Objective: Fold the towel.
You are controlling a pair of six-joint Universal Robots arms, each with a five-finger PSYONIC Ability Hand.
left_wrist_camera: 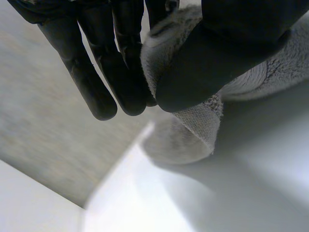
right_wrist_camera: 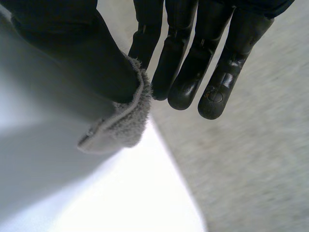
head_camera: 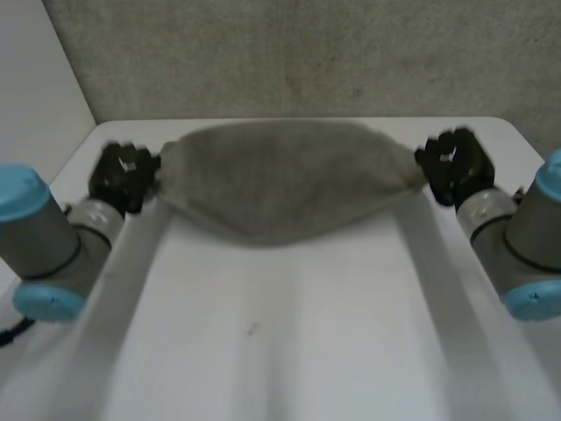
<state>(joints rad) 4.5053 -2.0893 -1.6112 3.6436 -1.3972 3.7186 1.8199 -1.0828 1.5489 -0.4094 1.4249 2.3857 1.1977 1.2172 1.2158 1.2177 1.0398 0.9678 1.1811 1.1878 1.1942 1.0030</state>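
A grey towel (head_camera: 280,180) hangs stretched between my two hands above the far half of the white table (head_camera: 289,333), sagging in the middle. My left hand (head_camera: 124,175) holds its left end; in the left wrist view the thumb (left_wrist_camera: 207,63) pinches the towel's corner (left_wrist_camera: 193,121) against the straight fingers (left_wrist_camera: 120,72). My right hand (head_camera: 453,164) holds the right end; in the right wrist view the thumb (right_wrist_camera: 82,53) presses the towel's corner (right_wrist_camera: 120,125) against the fingers (right_wrist_camera: 193,63).
A grey wall (head_camera: 307,53) rises right behind the table's far edge. White table surface stretches in front of the towel, with a small dark speck (head_camera: 252,330) near its middle. Both forearms flank the table's sides.
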